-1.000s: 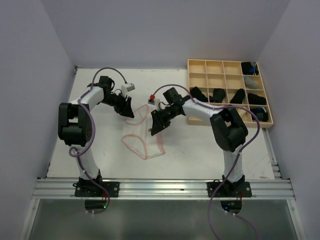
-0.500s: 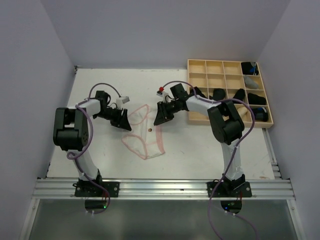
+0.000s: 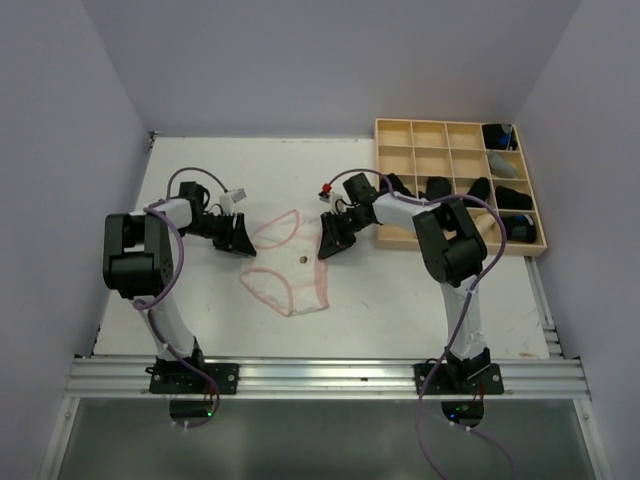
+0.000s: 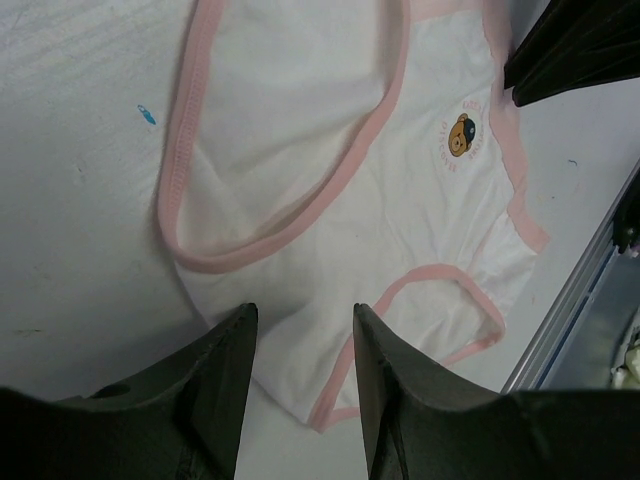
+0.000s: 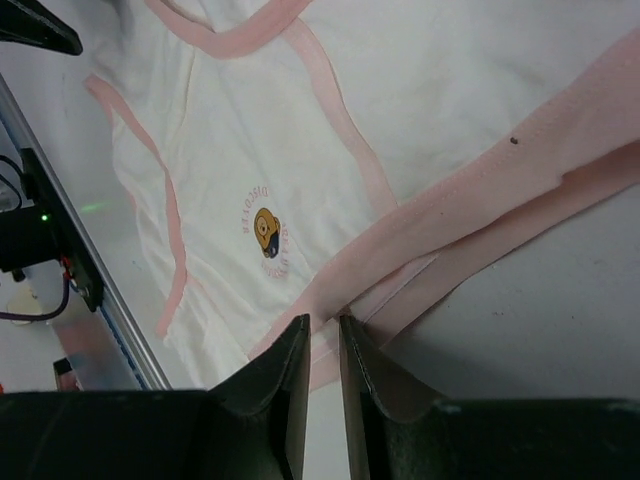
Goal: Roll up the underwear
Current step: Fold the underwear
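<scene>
White tabletop (image 3: 200, 300) carries the whitish briefs with pink edging (image 3: 285, 272), spread flat between the two arms and well apart from the pale wooden grid tray (image 3: 378, 185) holding black rolls (image 3: 437, 190). Jaws of the left gripper (image 4: 300, 315) stand apart over one side edge of the cloth with nothing clamped. Those of the right gripper (image 5: 315, 325) stand nearly together at the pink waistband (image 5: 480, 200), though whether they have pinched it cannot be told. The risk I see is a lopsided pull: if the right catches only the band's top layer, or the left shuts on bare table, the thin fabric could bunch or skew into a crooked, loose roll.
</scene>
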Robot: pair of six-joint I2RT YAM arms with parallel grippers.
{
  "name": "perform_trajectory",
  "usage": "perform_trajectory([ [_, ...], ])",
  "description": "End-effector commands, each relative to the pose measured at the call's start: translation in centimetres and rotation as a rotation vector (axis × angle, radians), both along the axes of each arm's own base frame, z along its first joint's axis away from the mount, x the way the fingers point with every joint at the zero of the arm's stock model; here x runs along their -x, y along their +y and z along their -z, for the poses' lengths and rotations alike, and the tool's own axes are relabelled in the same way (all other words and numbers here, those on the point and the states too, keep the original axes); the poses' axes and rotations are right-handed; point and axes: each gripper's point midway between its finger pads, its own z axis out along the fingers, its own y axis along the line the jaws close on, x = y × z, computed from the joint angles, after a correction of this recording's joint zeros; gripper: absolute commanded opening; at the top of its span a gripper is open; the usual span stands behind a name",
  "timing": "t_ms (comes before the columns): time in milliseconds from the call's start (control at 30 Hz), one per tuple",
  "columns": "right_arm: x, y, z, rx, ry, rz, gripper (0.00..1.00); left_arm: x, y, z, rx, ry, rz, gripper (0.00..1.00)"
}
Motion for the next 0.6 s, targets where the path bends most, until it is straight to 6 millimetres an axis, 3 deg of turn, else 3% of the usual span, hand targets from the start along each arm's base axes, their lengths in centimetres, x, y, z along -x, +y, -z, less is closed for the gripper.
perform_trajectory([
  [0, -1.2, -1.0, -3.2, 0.024, -0.115, -0.007, 0.22, -1.5, 1.1, 0.4, -0.041, -0.050, -0.001, 0.48],
  [167, -1.4, 0.0, -6.5, -0.043, -0.158, -0.016, 0.24, -1.6, 0.8, -0.5, -0.019, -0.072, 0.019, 0.48],
  [300, -1.1, 1.6, -8.0, -0.102, -0.157, -0.032, 0.24, -2.1, -0.8, -3.3, 0.114, -0.093, 0.014, 0.48],
  [433, -1.0, 3.2, -7.5, -0.124, -0.135, -0.043, 0.24, -2.6, -1.4, -4.2, 0.124, -0.110, 0.006, 0.48],
  [567, -1.0, 3.1, -4.5, -0.080, -0.086, -0.025, 0.23, -2.3, -0.7, -2.7, 0.064, -0.078, -0.012, 0.48],
])
